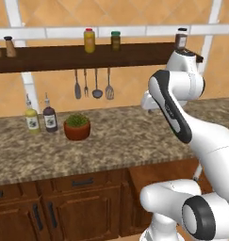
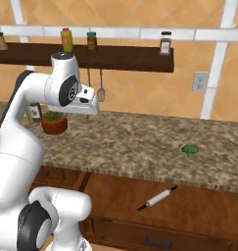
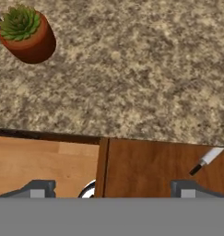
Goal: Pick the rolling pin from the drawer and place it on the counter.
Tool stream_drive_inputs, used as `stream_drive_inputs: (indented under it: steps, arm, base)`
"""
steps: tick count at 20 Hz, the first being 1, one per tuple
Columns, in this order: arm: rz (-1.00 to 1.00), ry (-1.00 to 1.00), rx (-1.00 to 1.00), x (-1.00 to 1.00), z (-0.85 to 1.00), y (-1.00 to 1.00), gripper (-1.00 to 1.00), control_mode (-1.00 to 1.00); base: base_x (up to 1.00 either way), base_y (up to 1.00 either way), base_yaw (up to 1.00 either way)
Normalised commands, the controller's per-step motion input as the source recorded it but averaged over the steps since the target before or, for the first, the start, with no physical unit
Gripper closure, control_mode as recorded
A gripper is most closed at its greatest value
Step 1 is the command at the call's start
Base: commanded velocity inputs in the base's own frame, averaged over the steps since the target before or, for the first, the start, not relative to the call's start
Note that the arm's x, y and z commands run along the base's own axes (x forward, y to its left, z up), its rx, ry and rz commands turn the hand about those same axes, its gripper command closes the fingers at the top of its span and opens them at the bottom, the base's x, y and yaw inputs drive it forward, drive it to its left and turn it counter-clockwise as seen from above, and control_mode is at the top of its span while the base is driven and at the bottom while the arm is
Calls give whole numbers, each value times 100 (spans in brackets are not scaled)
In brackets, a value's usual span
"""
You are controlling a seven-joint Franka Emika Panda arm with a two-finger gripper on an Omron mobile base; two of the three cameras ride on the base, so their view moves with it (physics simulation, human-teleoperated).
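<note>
- The surface [image 2: 154, 142], a long speckled brown-and-beige granite worktop with a thick rounded edge, runs across both base views and takes up the upper half of the hand view.
- The white arm [image 1: 182, 122] rises above the front edge of the surface, its hand held over the surface near the pot.
- The drawer [image 2: 189, 206], wide, shallow and reddish-brown, stands pulled out below the front edge of the surface, toward its right end.
- A dark wooden wall shelf [image 2: 115, 56] hangs above the back of the surface and carries jars and small bottles.
- Closed cabinet doors [image 1: 78, 212] with dark handles sit under the left part of the surface.
- The pincer [image 3: 111, 189] shows only two grey finger tips at the bottom of the hand view, set far apart, so it is spread wide and pinches nothing; it hangs above the front edge of the surface and the drawer.
- A potted plant [image 1: 77, 127] in a terracotta pot stands on the left part of the surface, toward the back.
- Two bottles [image 1: 40, 117] stand just left of the pot, near the back edge.
- The rolling pin [image 2: 157, 198], pale with dark handles, lies at a slant on the drawer floor, near its middle, well apart from the pincer.
- A small green thing [image 2: 190, 149] lies on the right part of the surface, well back from the front edge.
- Utensils [image 1: 93, 84] hang under the shelf.
</note>
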Motion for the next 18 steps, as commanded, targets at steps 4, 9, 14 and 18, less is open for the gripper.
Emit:
stream_drive_inputs:
  steps: [4,9,14,18]
  arm:
    - [0,0,0,0,0,0,-100,100]
    - [0,0,0,0,0,0,-100,100]
    - [0,0,0,0,0,0,-100,100]
    - [0,0,0,0,0,0,-100,100]
  base:
    - [0,98,0]
    - [0,40,-22]
    - [9,26,-36]
    - [4,50,-35]
